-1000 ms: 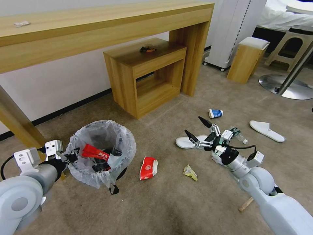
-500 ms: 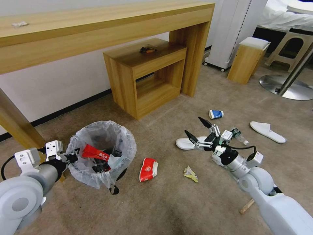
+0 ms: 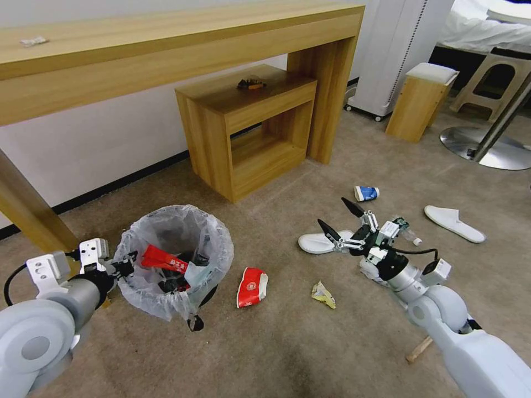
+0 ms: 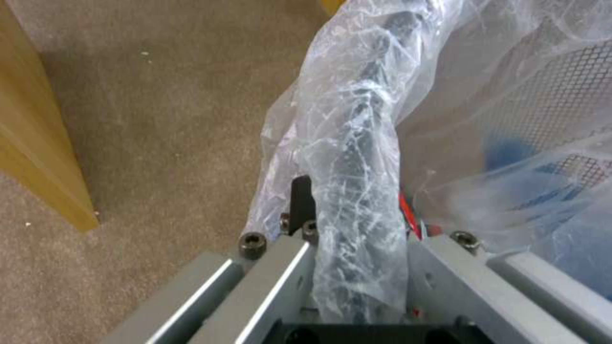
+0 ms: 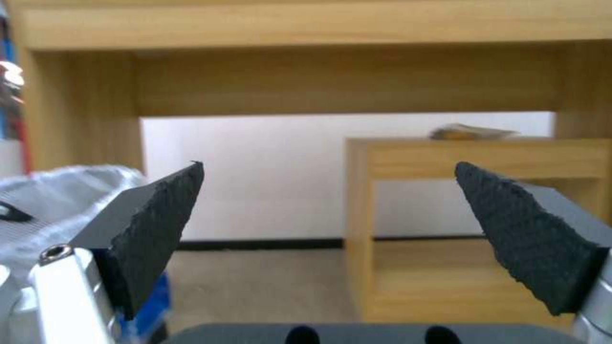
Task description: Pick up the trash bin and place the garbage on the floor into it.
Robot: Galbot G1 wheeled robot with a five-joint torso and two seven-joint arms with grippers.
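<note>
Head view: the left gripper (image 3: 126, 267) is clamped on the rim of the trash bin (image 3: 176, 260), which stands on the floor (image 3: 287, 342) beside a red cup (image 3: 251, 285). The right gripper (image 3: 338, 218) hovers wide open and empty above a white slipper (image 3: 316, 242).

Left wrist view: the bag-wrapped rim (image 4: 357, 157) sits pinched between the jaws.

Right wrist view: the two fingers (image 5: 156, 229) are spread far apart, nothing between them.
</note>
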